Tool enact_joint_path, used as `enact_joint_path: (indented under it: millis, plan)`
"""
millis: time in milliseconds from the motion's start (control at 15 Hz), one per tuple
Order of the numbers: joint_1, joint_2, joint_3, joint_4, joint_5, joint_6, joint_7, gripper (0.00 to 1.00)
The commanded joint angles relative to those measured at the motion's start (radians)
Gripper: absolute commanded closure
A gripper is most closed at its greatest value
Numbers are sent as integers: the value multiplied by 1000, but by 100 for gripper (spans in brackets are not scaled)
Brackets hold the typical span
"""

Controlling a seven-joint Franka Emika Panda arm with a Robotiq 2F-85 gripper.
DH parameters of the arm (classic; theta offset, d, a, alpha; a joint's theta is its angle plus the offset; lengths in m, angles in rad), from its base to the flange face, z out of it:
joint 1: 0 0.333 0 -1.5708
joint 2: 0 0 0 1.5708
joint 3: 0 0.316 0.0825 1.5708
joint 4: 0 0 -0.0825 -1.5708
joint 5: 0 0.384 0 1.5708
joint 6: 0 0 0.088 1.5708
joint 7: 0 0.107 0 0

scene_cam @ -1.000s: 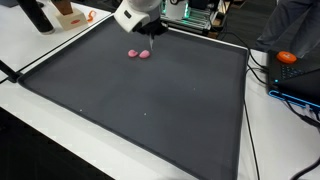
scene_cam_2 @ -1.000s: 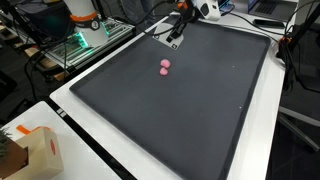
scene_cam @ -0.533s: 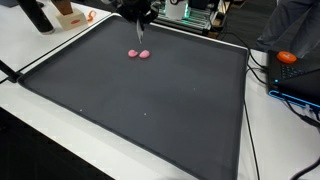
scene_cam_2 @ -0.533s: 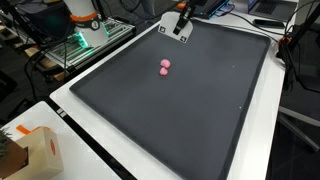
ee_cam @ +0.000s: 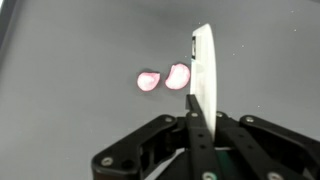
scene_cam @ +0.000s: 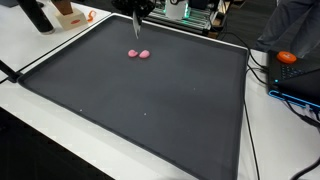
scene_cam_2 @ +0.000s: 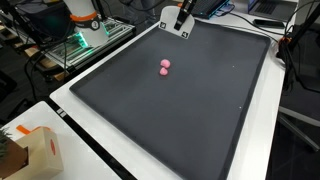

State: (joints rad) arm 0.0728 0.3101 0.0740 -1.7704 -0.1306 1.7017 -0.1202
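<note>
Grip on a thin white plate above two pink pieces

The end effector [scene_cam_2: 181,17] is closed on a thin white plate [scene_cam_2: 172,26], which the wrist view shows edge-on. It hangs above the far edge of the black mat [scene_cam: 150,110]. Two pink pieces [scene_cam_2: 164,67] lie close together on the mat, well apart from the plate in both exterior views. The mat lies on a white counter [scene_cam: 40,130].

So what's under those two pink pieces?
The pink pieces lie directly on the black mat. The mat covers whatever is beneath it; only the white table shows around its edges.
</note>
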Motion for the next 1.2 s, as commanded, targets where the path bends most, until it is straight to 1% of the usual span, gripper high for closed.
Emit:
enact_joint_path:
  millis: [0,67,267,667,867,1133]
  plan:
    - [1,1,-1,2,0,-3,0,96]
    - [1,1,-1,2,0,-3,0,99]
    - [-20,40,-3,14,20,31,-55,99]
    - [-74,93,-12,-31,40,126,-159,99]
    - [-115,93,-8,-89,70,202,-248,99]
    - [-162,72,1,-190,149,312,-371,99]
